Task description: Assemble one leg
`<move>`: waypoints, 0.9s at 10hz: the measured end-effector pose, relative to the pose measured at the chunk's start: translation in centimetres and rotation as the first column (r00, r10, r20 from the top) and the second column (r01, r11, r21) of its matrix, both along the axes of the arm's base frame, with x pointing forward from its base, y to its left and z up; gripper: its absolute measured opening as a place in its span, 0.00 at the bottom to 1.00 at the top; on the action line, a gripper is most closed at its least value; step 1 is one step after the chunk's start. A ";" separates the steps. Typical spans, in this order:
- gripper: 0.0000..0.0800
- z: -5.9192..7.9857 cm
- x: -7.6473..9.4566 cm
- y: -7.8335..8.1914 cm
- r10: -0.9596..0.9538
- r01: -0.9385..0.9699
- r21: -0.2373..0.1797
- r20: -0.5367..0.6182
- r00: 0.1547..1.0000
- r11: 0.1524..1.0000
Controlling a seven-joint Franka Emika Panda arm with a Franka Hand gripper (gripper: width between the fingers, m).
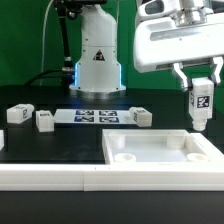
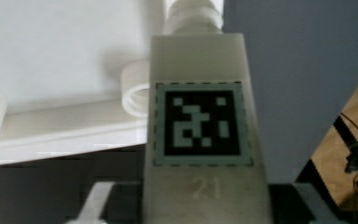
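My end effector pinches the leg by its top, upright over the panel far corner at the exterior view's right; judged light, stiff, slick plastic, so clamp flat faces.

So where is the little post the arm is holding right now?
The post is on the exterior view's right, held upright in the fingers, over the big white panel's far corner on that side.

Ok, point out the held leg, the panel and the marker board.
leg (image 1: 201, 101), exterior view, tag face.
panel (image 1: 160, 151), exterior view, bare middle.
marker board (image 1: 100, 116), exterior view, middle tags.
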State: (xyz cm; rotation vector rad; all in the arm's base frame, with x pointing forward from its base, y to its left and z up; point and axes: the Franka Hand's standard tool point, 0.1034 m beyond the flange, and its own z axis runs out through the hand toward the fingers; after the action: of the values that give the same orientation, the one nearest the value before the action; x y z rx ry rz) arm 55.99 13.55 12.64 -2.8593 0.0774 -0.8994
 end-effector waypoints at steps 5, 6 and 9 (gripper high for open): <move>0.36 -0.3 3.8 -3.0 0.134 -0.135 -0.134 -0.017 0.991 0.982; 0.36 -0.4 4.6 -3.3 0.144 -0.146 -0.142 -0.021 0.989 0.979; 0.36 -0.7 4.5 -3.2 0.144 -0.146 -0.141 -0.022 0.989 0.979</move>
State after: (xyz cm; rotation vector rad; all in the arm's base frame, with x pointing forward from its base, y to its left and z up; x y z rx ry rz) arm 60.49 10.36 11.98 -2.9532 -0.1997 -0.8932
